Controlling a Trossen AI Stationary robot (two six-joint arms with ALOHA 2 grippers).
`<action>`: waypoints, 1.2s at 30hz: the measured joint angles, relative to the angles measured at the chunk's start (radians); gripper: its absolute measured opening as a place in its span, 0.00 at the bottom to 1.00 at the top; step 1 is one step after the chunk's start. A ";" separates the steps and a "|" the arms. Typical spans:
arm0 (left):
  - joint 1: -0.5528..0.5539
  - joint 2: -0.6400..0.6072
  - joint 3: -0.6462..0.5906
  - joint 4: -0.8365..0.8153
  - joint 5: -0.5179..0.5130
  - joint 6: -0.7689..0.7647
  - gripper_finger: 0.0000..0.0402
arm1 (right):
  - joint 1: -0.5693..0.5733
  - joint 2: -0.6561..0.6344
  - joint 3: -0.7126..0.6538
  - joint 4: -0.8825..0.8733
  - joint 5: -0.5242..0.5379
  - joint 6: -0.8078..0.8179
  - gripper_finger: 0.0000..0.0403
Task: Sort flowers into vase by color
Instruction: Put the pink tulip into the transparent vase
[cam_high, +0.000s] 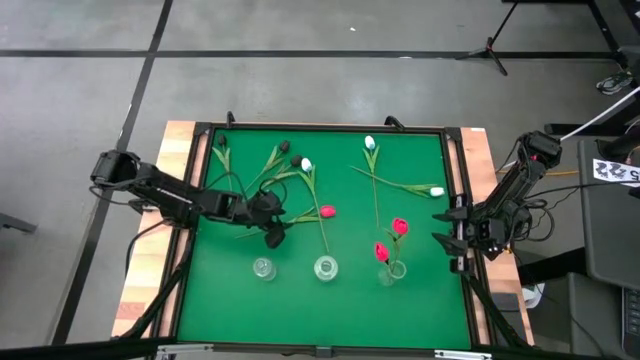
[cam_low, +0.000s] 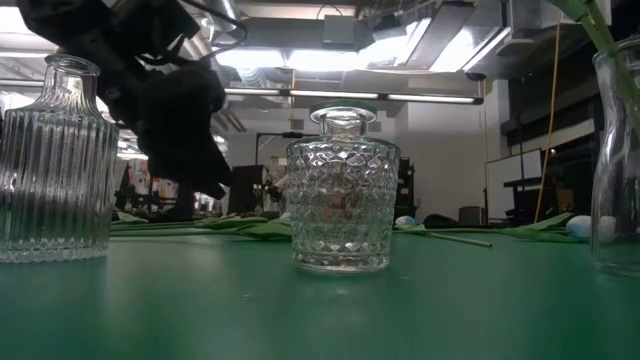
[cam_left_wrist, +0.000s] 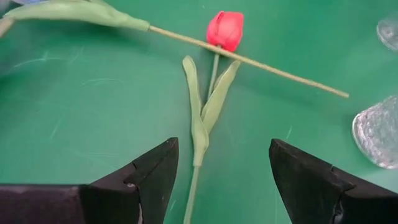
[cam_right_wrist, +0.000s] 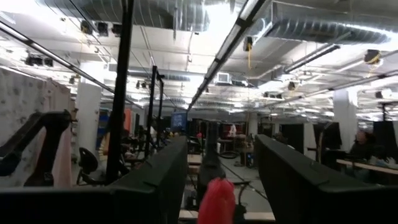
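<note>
A red tulip (cam_left_wrist: 225, 30) lies on the green mat with its head (cam_high: 327, 212) pointing right. The stem (cam_left_wrist: 198, 177) runs back between the fingers of my left gripper (cam_left_wrist: 221, 146), which is open. That gripper (cam_high: 276, 222) hovers low over the stem, one finger on each side, touching nothing. A white tulip's stem (cam_left_wrist: 249, 61) lies across the red one just below its head. Two red tulips (cam_high: 398, 228) stand in the right glass vase (cam_high: 390, 272). My right gripper (cam_high: 442, 228) waits open at the mat's right edge, level, facing a red head (cam_right_wrist: 217, 199).
Two other glass vases (cam_high: 263, 268) (cam_high: 325, 267) stand in the near row, the middle one (cam_low: 343, 190) diamond-cut and the left one (cam_low: 55, 160) ribbed. White tulips (cam_high: 370, 143) (cam_high: 437, 191) (cam_high: 306, 164) and black ones (cam_high: 284, 147) lie scattered on the mat's far half.
</note>
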 joint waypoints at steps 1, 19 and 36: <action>-0.006 0.000 0.000 0.000 -0.014 0.005 0.61 | 0.000 0.000 0.000 0.000 0.004 -0.003 0.47; -0.024 0.246 0.000 0.189 -0.090 0.009 0.61 | 0.000 0.000 0.000 0.002 0.005 -0.002 0.47; -0.033 0.344 0.004 0.288 -0.122 -0.007 0.52 | 0.000 0.000 0.000 0.006 0.006 0.036 0.47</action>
